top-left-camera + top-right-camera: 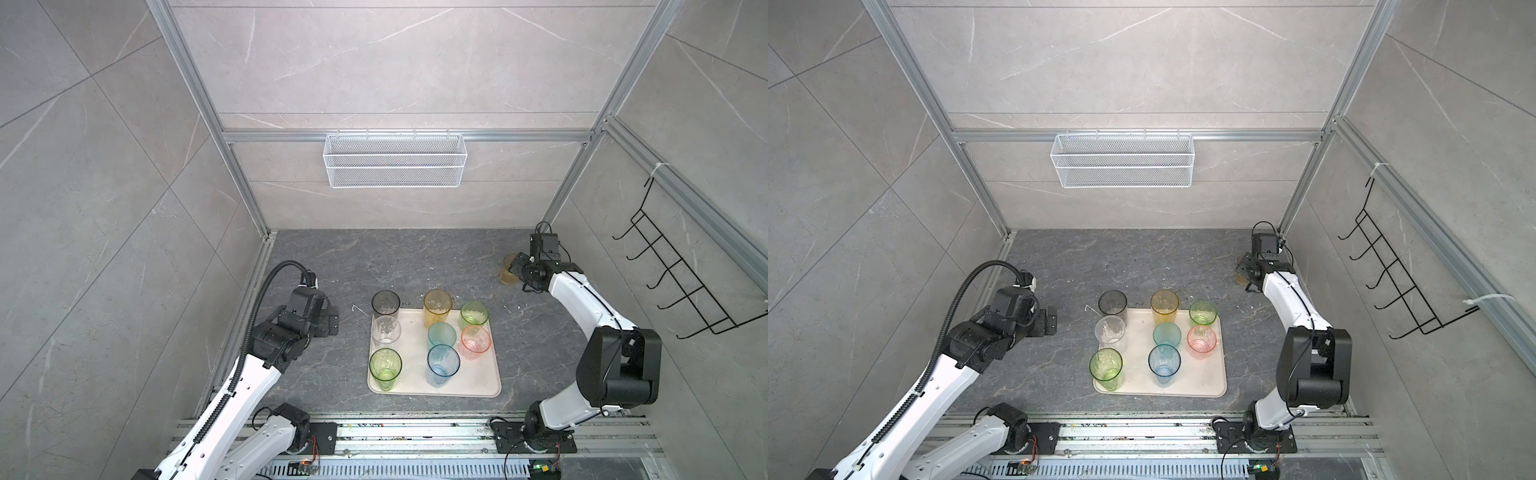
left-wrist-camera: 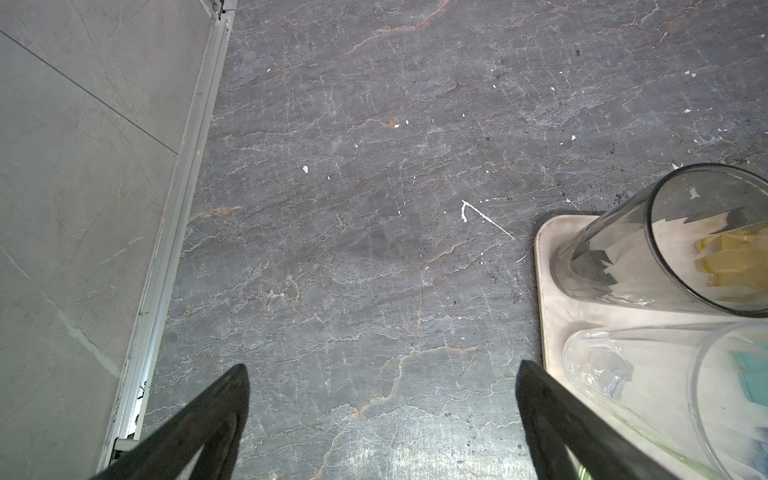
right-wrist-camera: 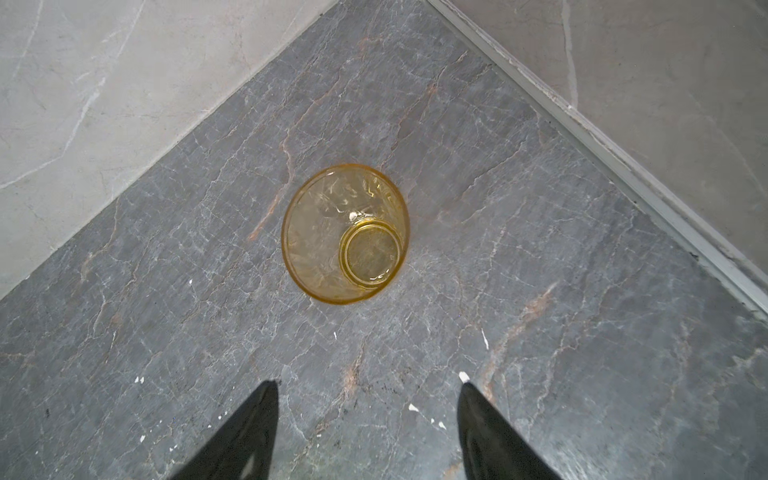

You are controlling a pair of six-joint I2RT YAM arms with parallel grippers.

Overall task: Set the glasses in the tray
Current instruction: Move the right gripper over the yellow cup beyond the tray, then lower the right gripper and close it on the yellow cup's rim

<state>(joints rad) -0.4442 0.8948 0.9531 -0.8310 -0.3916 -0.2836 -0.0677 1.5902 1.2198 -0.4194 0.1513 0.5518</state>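
Note:
The cream tray point(image 1: 478, 384) point(image 1: 1214, 384) lies mid-table and carries several upright glasses: smoky grey point(image 1: 385, 302), clear point(image 1: 386, 330), green point(image 1: 385, 365), amber point(image 1: 437, 306), a second green point(image 1: 474, 313), teal point(image 1: 441, 334), pink point(image 1: 476, 341), blue point(image 1: 443, 365). Another amber glass point(image 3: 345, 235) point(image 1: 507, 272) stands alone on the table near the back right corner. My right gripper point(image 3: 368, 386) point(image 1: 515, 265) hovers open just short of it, holding nothing. My left gripper point(image 2: 382, 370) point(image 1: 332, 324) stands wide open over bare table beside the tray's left edge point(image 2: 548, 291), empty.
A white wire mesh basket point(image 1: 395, 160) hangs on the back wall. A black wire hook rack point(image 1: 665, 270) is fixed to the right wall. Walls and aluminium rails point(image 3: 623, 166) close in around the lone amber glass. Metal base rails point(image 1: 415, 432) run along the front.

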